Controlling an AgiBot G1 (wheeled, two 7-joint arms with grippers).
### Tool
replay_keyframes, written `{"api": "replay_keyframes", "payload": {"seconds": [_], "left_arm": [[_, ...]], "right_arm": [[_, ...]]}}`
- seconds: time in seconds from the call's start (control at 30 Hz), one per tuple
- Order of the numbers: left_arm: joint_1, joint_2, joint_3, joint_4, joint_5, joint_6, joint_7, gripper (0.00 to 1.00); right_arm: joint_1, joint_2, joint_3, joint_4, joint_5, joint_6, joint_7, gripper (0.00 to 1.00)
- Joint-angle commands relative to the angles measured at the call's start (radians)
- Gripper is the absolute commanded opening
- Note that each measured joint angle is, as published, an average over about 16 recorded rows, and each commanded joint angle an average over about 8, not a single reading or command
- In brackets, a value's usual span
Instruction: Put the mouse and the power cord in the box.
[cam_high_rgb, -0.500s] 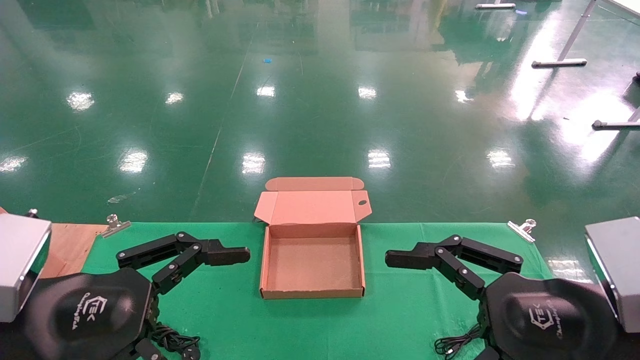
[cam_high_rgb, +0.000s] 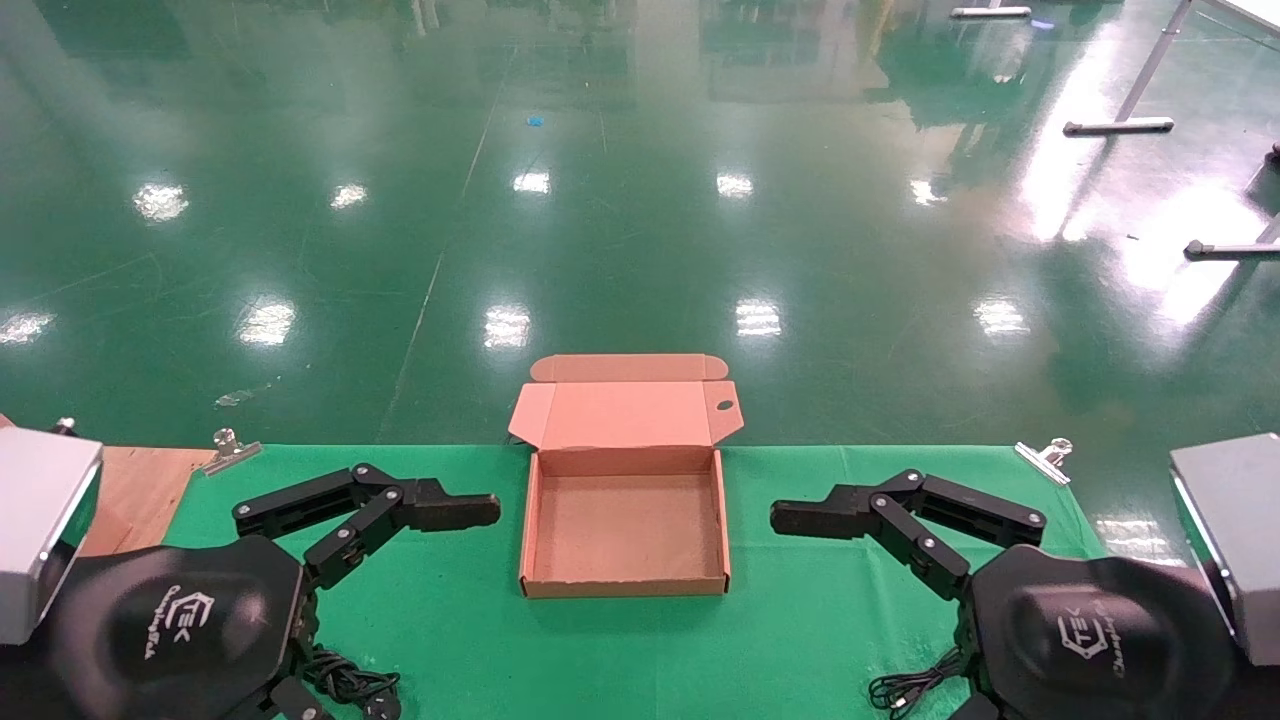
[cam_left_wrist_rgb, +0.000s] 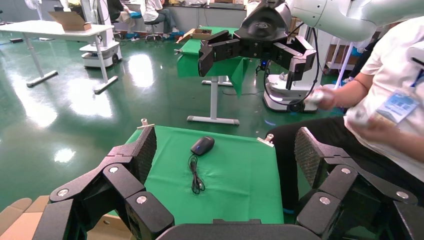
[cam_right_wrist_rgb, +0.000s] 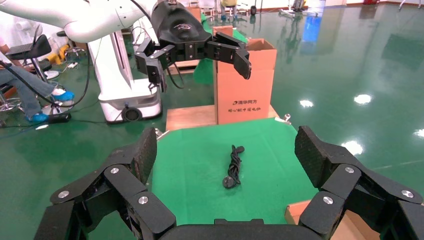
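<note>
While the box (cam_high_rgb: 624, 530) sits open at the middle of the green cloth (cam_high_rgb: 800, 640), its lid (cam_high_rgb: 625, 413) folded back past the far edge of the table with the small hole near the lid's right corner, we see nothing inside it but bare cardboard. We find the mouse (cam_left_wrist_rgb: 202, 145) only in the left wrist view, lying on the cloth with its thin wire (cam_left_wrist_rgb: 194, 176) gathered in a bundle beside it; in the head view just a loop of that wire (cam_high_rgb: 910, 690) shows at the near edge, beside our right wrist. The power cord (cam_right_wrist_rgb: 233, 165) shows in the right wrist view as a bunched black cable with its plug (cam_right_wrist_rgb: 229, 182) at one end, lying on the cloth; in the head view its coil (cam_high_rgb: 345, 685) peeks out at the near edge under our left wrist. Both items lie well apart from the box.

Our left gripper (cam_high_rgb: 400, 520) hovers just left of the box, fingers spread wide and holding nothing. Our right gripper (cam_high_rgb: 870, 520) mirrors it just right of the box, likewise spread and holding nothing. Metal clips (cam_high_rgb: 1043, 458) pin the cloth at the far corners, and a bare wooden board (cam_high_rgb: 140, 485) shows past its left edge.
</note>
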Motion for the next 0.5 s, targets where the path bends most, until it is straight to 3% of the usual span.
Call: {"api": "replay_keyframes", "payload": {"seconds": [0.03,0.33,0.5], "left_arm": [[0.000,0.000,0.000,0.000,0.000,0.000,0.000,1.00],[0.000,0.000,0.000,0.000,0.000,0.000,0.000,1.00],[-0.009,0.004,0.021,0.005,0.043,0.013,0.012,1.00]], "right_arm": [[0.000,0.000,0.000,0.000,0.000,0.000,0.000,1.00],[0.001,0.000,0.000,0.002,-0.003,0.000,-0.003,1.00],[0.018,-0.016,-0.023,-0.006,-0.059,-0.004,-0.028,1.00]]}}
